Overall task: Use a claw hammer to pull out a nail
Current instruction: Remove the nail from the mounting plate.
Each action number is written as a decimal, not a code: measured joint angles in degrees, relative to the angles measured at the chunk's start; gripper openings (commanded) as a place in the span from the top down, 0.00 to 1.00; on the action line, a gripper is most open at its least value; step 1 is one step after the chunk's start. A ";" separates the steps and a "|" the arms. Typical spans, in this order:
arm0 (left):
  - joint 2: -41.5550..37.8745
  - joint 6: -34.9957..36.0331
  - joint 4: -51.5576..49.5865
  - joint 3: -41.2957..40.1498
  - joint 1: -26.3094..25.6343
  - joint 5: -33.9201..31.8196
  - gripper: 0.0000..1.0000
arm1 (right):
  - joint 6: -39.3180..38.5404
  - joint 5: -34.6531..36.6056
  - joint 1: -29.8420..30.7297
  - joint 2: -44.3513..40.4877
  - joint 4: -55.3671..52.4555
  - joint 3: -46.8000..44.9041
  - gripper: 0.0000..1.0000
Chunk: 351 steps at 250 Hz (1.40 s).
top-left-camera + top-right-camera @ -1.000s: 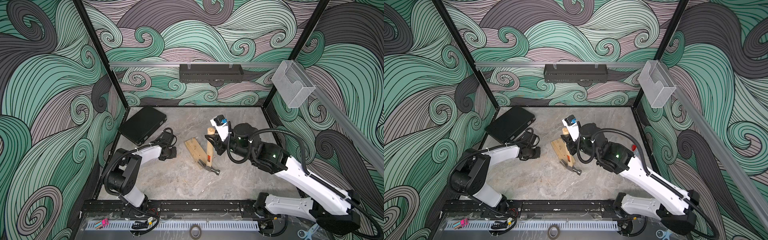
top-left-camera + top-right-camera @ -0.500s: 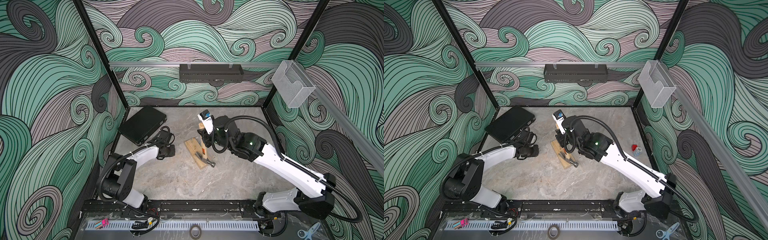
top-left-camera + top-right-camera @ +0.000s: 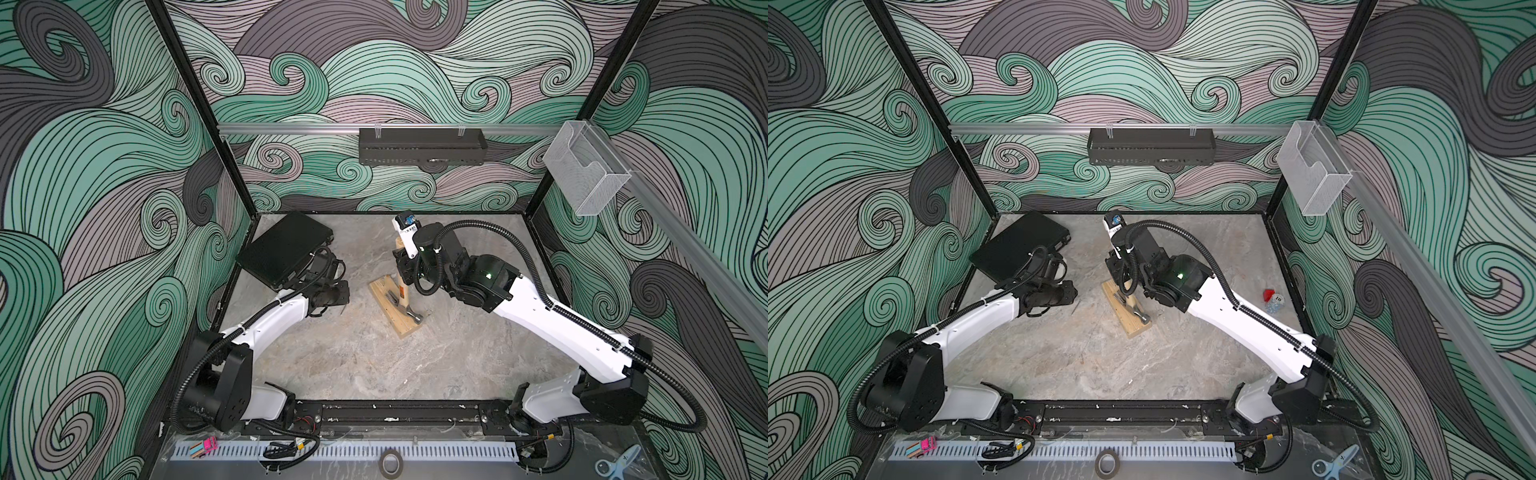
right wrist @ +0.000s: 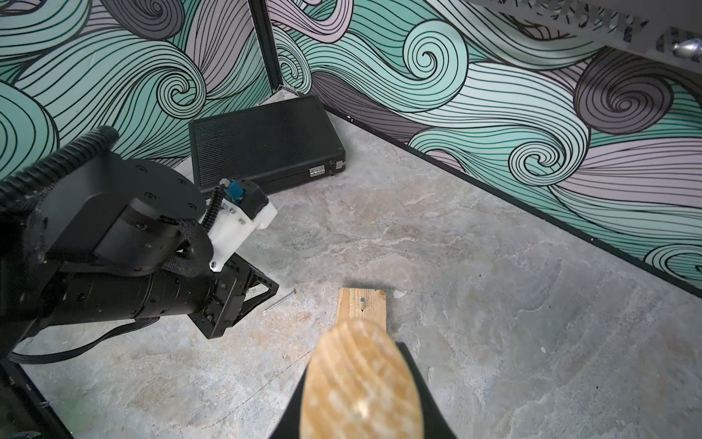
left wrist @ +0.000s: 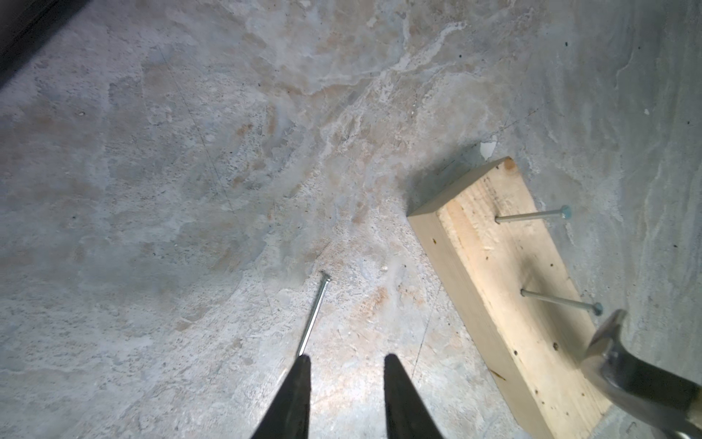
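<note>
Right gripper [image 3: 404,267]: clenched on claw hammer [image 3: 402,291], head lowered to wooden block [image 5: 494,289] beside standing nails [image 5: 532,216], presumably for prying. Left gripper [image 5: 343,365]: jaws apart, empty; loose nail [image 5: 313,315] at its tip.

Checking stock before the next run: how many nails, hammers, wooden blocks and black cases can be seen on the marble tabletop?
Pale rectangular wooden block: 1
Silver steel nails: 3 (two standing in the block, one loose nail)
Claw hammer with pale wooden handle: 1
Flat black ribbed case: 1
Total: 6
</note>
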 measured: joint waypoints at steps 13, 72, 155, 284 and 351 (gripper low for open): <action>-0.17 0.04 -0.24 0.00 0.00 0.11 0.67 | 0.90 -0.04 0.00 0.00 -0.76 0.00 1.00; -0.20 0.11 -0.63 0.00 0.00 0.96 0.67 | 3.56 0.09 0.00 -0.39 -3.32 0.09 1.00; -0.17 0.13 -0.70 0.00 0.00 1.75 0.67 | 6.12 3.52 -0.37 -0.37 -3.58 0.09 1.00; -0.15 0.33 -0.68 -0.02 0.00 1.81 0.67 | 7.19 2.01 -2.97 4.98 -1.73 3.23 1.00; -0.13 0.37 -0.70 -0.02 0.00 1.88 0.65 | 6.93 1.88 -3.02 7.80 -0.50 5.64 1.00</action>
